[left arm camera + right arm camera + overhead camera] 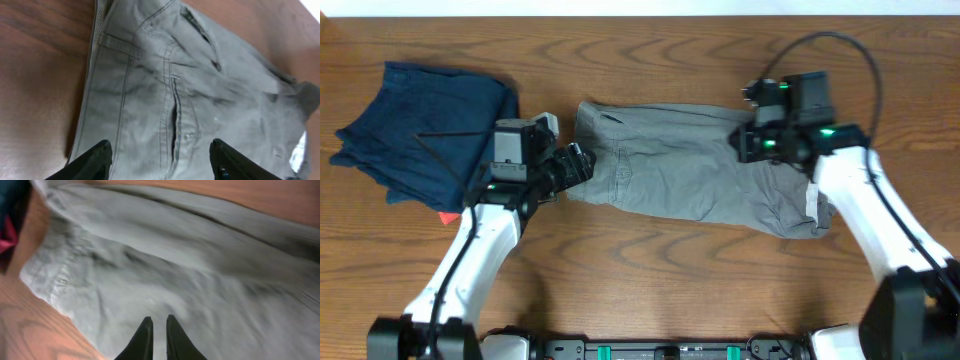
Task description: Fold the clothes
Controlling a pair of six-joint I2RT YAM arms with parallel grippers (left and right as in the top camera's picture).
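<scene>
Grey shorts (690, 175), mid-desk near the far edge: light, limp cloth, probably best pinched at the stiffer waistband (100, 37). Left gripper (160, 160) open there; right gripper (159, 335) closed, seemingly empty.

no text, label or number can be read on anything here.

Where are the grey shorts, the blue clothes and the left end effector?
Grey shorts (690, 170): overhead view, middle of the fabric.
Blue clothes (420, 130): overhead view, middle of the pile.
Left end effector (160, 159): left wrist view, midway between its open fingers.
</scene>
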